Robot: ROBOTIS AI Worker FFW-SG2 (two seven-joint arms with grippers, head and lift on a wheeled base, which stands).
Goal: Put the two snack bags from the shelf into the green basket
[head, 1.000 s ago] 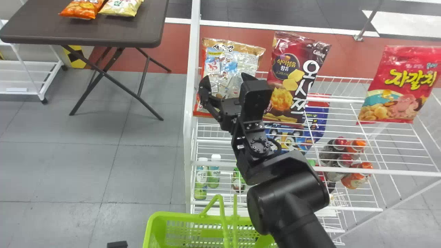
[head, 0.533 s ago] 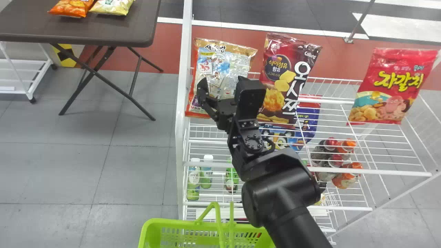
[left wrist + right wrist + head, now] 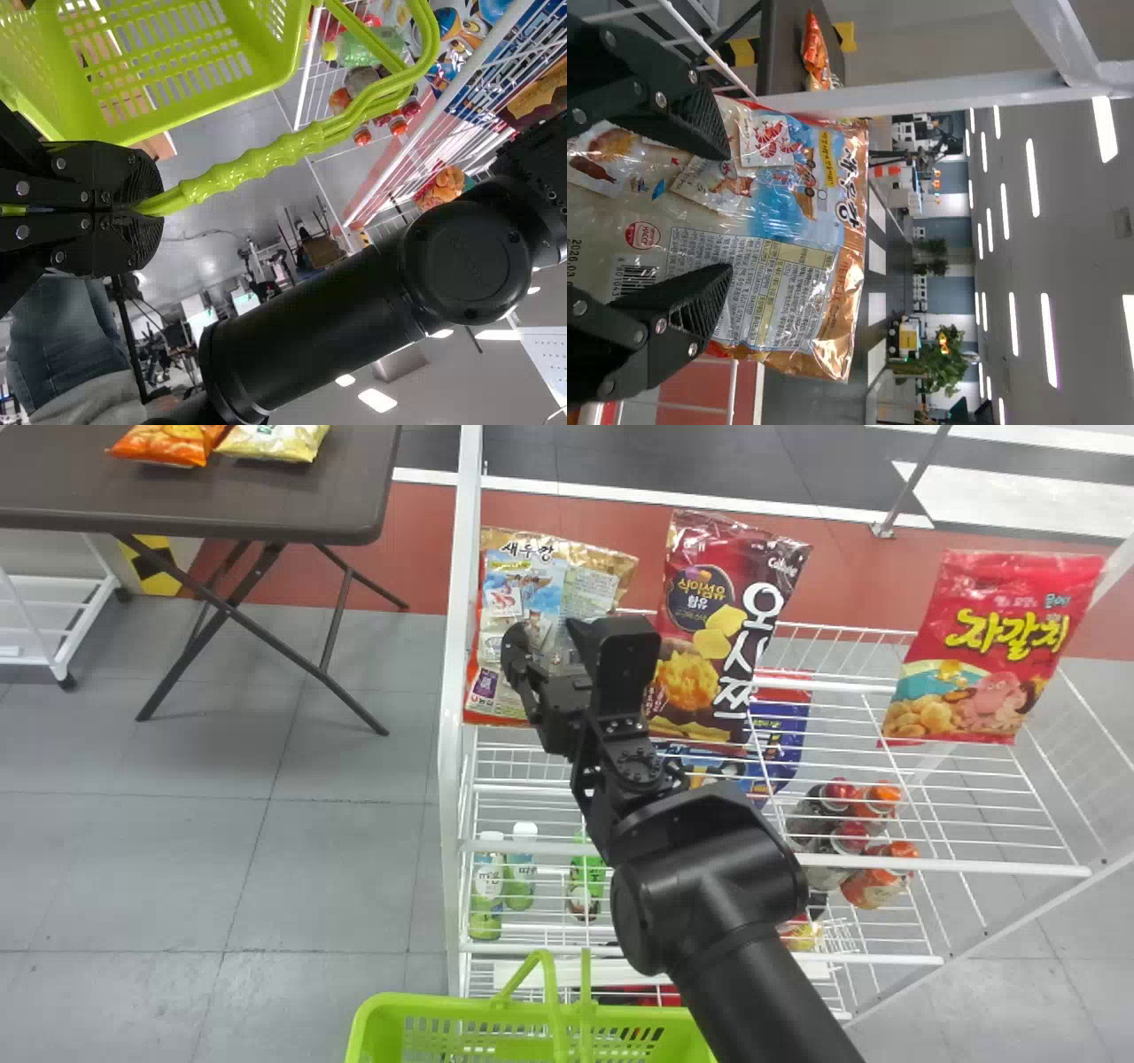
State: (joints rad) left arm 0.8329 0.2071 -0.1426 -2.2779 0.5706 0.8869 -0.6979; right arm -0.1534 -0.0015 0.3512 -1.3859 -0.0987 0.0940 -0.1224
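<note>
My right gripper (image 3: 545,642) is open in front of the orange-edged snack bag (image 3: 509,615) at the rack's left end. In the right wrist view the gripper's (image 3: 731,208) fingers stand apart before the face of that bag (image 3: 780,239), which is upright in the room. A dark red snack bag (image 3: 709,629) stands just right of it on the top shelf (image 3: 957,864). The green basket (image 3: 443,1005) is at the bottom of the head view. In the left wrist view my left gripper (image 3: 146,208) is shut on the handle of the green basket (image 3: 168,66).
Another red snack bag (image 3: 992,646) stands farther right on the rack. A blue bag (image 3: 780,735), bottles (image 3: 521,868) and cans (image 3: 877,877) are on lower levels. The rack's white left post (image 3: 452,735) rises beside the orange-edged bag. A brown table (image 3: 266,496) stands at the far left.
The rack, bags and table have shifted left in the head view. My right gripper has moved a little lower and nearer the left side of the orange-edged bag, partly closing.
</note>
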